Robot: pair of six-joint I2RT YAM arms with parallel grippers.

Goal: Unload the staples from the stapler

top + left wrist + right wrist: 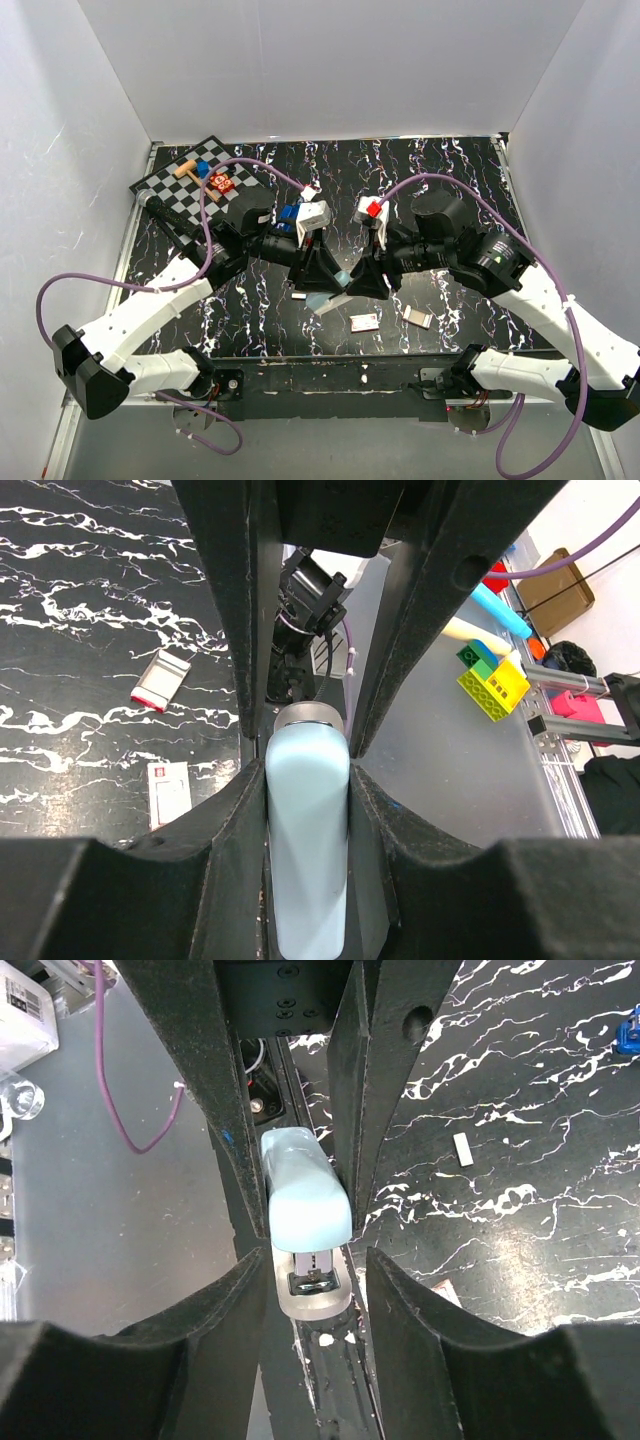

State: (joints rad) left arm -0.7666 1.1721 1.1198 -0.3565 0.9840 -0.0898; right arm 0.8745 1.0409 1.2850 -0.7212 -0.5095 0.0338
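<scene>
Visibly clamped stapler [307, 830] — packet [170, 798] print illegible.

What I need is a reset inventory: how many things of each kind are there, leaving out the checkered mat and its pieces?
Pale-blue plastic stapler: 1
Flat rectangular packets, one pink-and-white, one tan: 2
Small white staple strip: 1
Blue object: 1
Total: 5

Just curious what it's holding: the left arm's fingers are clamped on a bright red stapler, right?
Not red. The left arm's fingers are clamped on a pale-blue stapler; the left wrist view shows it.
</scene>
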